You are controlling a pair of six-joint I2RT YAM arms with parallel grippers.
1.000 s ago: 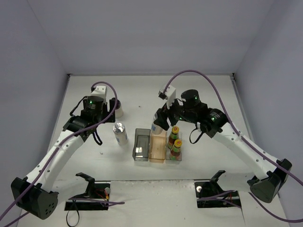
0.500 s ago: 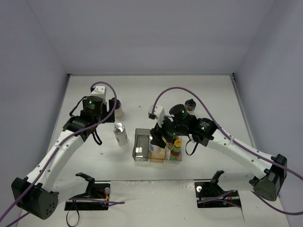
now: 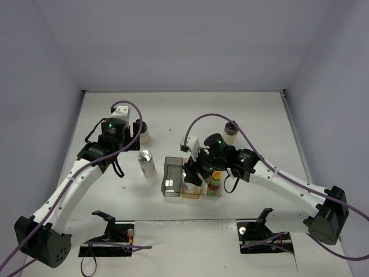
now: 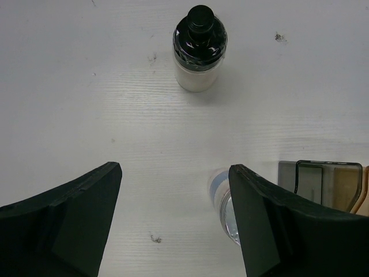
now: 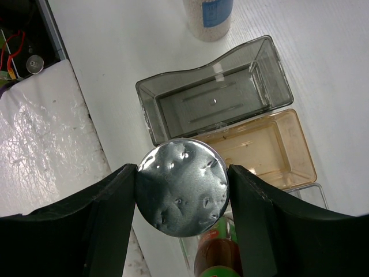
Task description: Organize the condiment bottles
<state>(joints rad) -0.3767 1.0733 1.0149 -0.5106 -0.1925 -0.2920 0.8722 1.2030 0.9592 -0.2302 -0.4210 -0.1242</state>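
White table [image 3: 173, 112], three bins [image 3: 172, 176] (two silver-capped bottles [image 3: 146, 163])

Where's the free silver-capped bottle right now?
In the top view the free silver-capped bottle stands on the table, left of centre, just left of the grey bin, not touching it.

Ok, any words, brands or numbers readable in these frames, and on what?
No text is readable.
Blue label on the pale bottle beside the grey bin: too blurred.
Red-green label on the dark bottle: too blurred, partly cut off.
Silver cap of the held bottle in the right gripper: no print.
Black-capped bottle: no print visible.
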